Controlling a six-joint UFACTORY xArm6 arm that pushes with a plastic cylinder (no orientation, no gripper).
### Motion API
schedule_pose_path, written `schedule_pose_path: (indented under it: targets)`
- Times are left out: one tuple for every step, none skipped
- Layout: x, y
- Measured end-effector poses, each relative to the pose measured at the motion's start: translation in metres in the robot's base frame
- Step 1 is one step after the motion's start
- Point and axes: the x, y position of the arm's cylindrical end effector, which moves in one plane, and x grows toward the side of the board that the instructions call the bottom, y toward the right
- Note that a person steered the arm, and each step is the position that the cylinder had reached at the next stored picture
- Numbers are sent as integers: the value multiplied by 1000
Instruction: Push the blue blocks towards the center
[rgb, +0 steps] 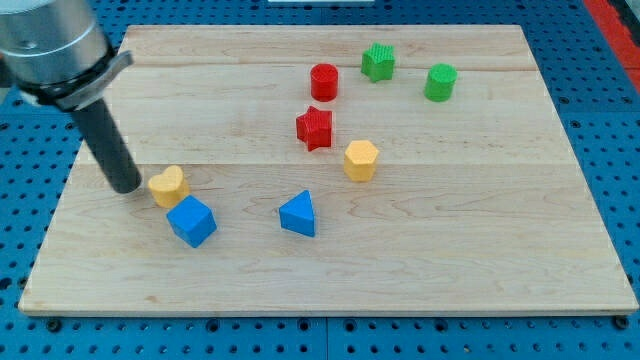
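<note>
Tip (127, 187) bare rod, no jaws, grasping nothing | just left of yellow block (168, 185) at board's left | blue cube (191, 221) just lower-right of tip | blue triangular block (298, 214) farther right | centre lies up-right

A robotics lab bench: wooden board (420, 240) resting on blue perforated mounting plate (30, 150).

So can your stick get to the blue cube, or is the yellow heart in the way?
Probably yes. My tip sits just left of the yellow heart, and the blue cube lies lower right of it. The board below the heart is bare, so I could slide around.
</note>
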Motion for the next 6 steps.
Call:
schedule_pose_path:
  targets:
    - [55,1]
    - [64,66]
    - [54,93]
    - [67,157]
    - [51,198]
    - [28,235]
